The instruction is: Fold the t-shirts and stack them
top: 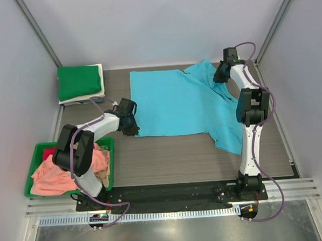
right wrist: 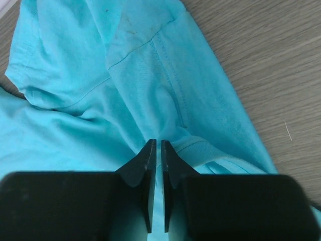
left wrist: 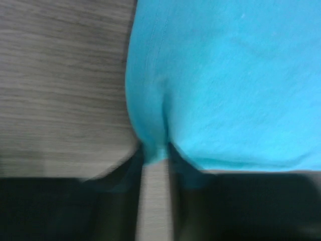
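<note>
The worktop (top: 168,158) is a grey-brown board with a fine straight wood grain, matt and flat; pale smooth walls (top: 145,24) close it in on three sides, with slim metal posts (top: 37,30) rising at the far corners; a sky-blue t-shirt (top: 176,101) of soft knit cotton lies spread across the far middle, its body flat and nearly square, its sleeves and neck rumpled toward the far right corner, one part trailing down the right side; the left tool (top: 134,130) sits at the shirt's near left corner, its dark fingers drawn in on a small pinch of the hemmed edge, though that wrist view is blurred; the right tool (top: 222,74) rests on the creased sleeve seam near the far right corner, jaws almost together with a thin fold of blue cloth between them; at the far left corner a green shirt (top: 79,81) lies folded square on a cream shirt (top: 89,97); by the near left edge a green plastic bin (top: 32,166) holds a salmon-pink shirt (top: 50,177), a tan shirt (top: 101,161) and a red shirt (top: 48,155), all crumpled.
</note>
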### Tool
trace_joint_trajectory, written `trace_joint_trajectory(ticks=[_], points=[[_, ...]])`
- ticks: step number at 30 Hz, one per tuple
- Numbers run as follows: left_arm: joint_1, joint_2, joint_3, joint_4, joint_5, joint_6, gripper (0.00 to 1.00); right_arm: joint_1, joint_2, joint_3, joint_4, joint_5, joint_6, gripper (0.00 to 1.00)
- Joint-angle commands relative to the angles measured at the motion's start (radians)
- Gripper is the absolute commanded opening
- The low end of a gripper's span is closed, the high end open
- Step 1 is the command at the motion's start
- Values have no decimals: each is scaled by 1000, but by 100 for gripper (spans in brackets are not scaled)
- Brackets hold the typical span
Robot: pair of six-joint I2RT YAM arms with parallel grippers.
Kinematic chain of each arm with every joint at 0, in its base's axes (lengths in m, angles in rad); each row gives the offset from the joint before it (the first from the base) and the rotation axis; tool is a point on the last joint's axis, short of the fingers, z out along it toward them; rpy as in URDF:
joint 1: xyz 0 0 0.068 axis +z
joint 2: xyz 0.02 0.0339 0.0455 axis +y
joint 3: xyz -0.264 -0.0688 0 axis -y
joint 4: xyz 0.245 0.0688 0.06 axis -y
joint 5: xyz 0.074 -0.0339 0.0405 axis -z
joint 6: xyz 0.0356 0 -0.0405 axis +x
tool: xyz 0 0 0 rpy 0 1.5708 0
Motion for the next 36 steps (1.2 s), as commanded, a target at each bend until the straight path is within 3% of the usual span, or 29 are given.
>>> trace_joint_trajectory(ticks=[1, 3, 7, 11, 14, 18, 36], points=[[-2, 39, 35, 17, 42, 7, 4, -9, -7, 62, 18, -7, 2, 13], [-2, 27, 32, 12, 41, 13, 0, -20, -11, 66, 19, -1, 2, 2], [-1, -15, 7, 15, 11, 10, 0, -48, -45, 37, 18, -22, 16, 1], [-1, -7, -2, 30, 25, 10, 0, -52, -117, -52, 25, -33, 9, 33], [-2, -3, -4, 31, 27, 10, 0, -52, -172, -121, 45, -28, 12, 45], [-1, -10, -17, 44, 27, 8, 0, -52, -201, -158, 71, -42, 24, 50], [1, 13, -11, 58, 47, 21, 0, -28, -182, -229, 125, -54, 62, 55]])
